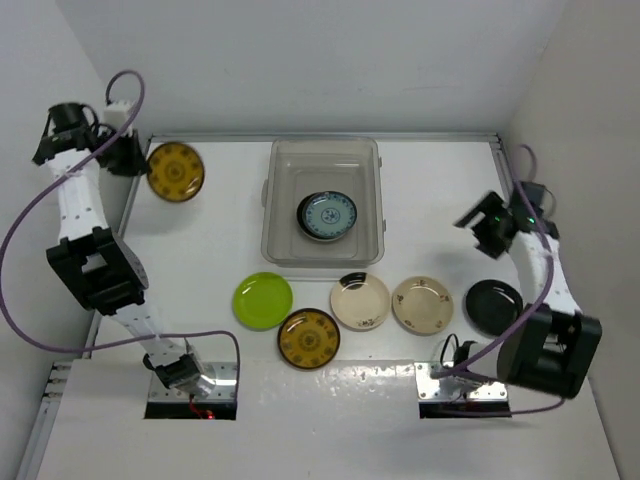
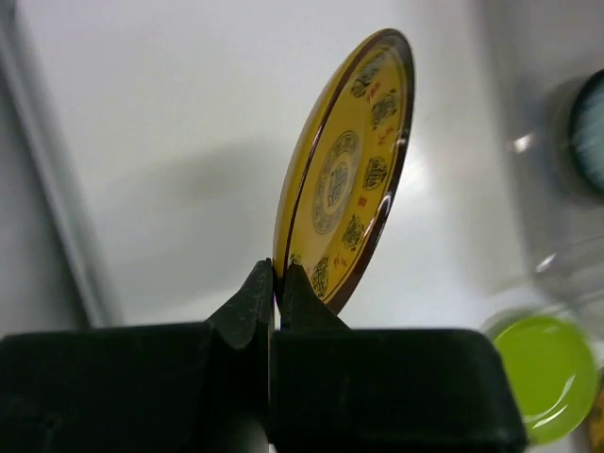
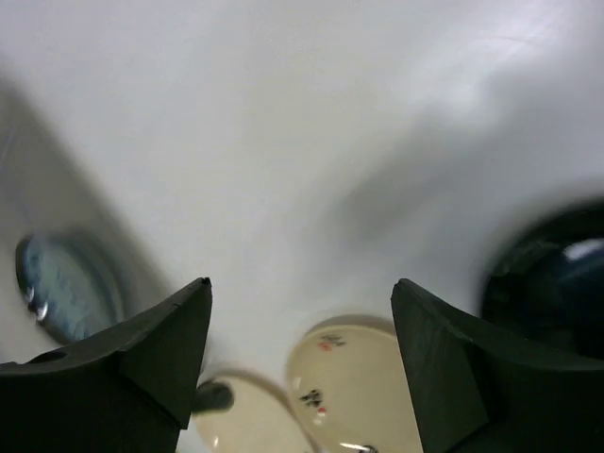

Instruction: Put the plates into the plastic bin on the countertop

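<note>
Left gripper [image 2: 276, 274] clamped on the rim of an amber plate [image 2: 344, 175] at the counter's far left corner; right gripper [image 3: 300, 288] hanging with jaws apart, holding nothing.

From above I see that amber plate lying close to level, patterned face up, sticking out from the fingers toward the plastic bin [image 1: 270, 200], a translucent grey tub with rounded corners at the counter's far middle. I count eight round glossy plates. One blue-patterned plate [image 1: 327, 216] lies flat on a dark one inside the bin. Five sit in a loose row toward the near edge of the white countertop [image 1: 215, 240]: a lime plate [image 1: 263, 300], a second amber plate [image 1: 308, 338], two cream plates [image 1: 360, 301] [image 1: 422, 304] and a black plate [image 1: 493, 306] near the right edge, below my right gripper.
</note>
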{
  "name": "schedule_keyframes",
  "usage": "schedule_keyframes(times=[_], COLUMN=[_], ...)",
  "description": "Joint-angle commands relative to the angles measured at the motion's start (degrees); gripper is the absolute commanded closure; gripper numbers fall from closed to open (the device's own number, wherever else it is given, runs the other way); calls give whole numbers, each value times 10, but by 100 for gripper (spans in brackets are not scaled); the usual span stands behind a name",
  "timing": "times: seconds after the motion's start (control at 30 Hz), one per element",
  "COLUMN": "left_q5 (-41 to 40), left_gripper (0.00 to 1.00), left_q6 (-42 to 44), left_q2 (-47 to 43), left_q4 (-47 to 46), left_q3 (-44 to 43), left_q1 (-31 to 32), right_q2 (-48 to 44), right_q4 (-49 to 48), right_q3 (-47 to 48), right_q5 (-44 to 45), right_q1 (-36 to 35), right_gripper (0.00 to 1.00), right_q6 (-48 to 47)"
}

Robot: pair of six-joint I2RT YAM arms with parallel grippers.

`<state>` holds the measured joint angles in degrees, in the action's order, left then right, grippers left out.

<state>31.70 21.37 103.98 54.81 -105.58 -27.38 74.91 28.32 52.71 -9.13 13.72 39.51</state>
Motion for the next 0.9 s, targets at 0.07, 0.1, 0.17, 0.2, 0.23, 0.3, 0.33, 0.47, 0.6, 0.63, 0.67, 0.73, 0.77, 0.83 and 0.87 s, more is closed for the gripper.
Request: schedule_keyframes(times=[0.07, 0.1, 0.17, 0.2, 0.23, 0.3, 0.33, 0.47, 0.6, 0.63, 0.67, 0.73, 0.77, 0.83, 0.87], left_q5=[151, 157, 157, 157, 148, 130, 130, 107, 89, 89, 71, 55, 43, 11, 4], left_gripper=[100, 100, 100, 100, 100, 100, 100, 100, 100, 99, 90, 78, 64, 55, 44], left_q6=[-155, -173, -185, -191, -191, -191, -197, -203, -203, -203, -197, -188, -183, -176, -176], left_q2=[-5, 12, 70, 90, 110, 148, 186, 253, 276, 281, 281, 286, 286, 286, 286], left_q4=[-86, -92, -92, -92, -92, -92, -92, -92, -97, -97, -97, -97, -97, -91, -86], left_q3=[-68, -74, -93, -100, -113, -131, -142, -193, -179, -174, -162, -150, -150, -142, -142], left_q1=[177, 201, 265, 284, 302, 348, 360, 409, 414, 420, 421, 427, 427, 427, 427], right_q2=[-141, -184, -222, -248, -255, -276, -299, -344, -358, -356, -348, -342, -332, -323, -308], right_q4=[56, 64, 89, 101, 108, 134, 135, 137, 147, 147, 147, 134, 127, 104, 101], right_q3=[-128, -142, -164, -178, -187, -194, -211, -245, -274, -278, -291, -301, -313, -320, -324], right_q5=[81, 119, 145, 183, 200, 253, 278, 308, 301, 299, 294, 282, 270, 253, 245], right_q1=[167, 181, 222, 230, 236, 241, 245, 253, 253, 253, 252, 253, 254, 252, 252], right_gripper=[20, 16, 13, 11, 10, 7, 7, 7, 6, 6, 6, 3, 3, 3, 3], right_q6=[91, 97, 113, 119, 129, 151, 156, 166, 179, 178, 181, 178, 173, 166, 163])
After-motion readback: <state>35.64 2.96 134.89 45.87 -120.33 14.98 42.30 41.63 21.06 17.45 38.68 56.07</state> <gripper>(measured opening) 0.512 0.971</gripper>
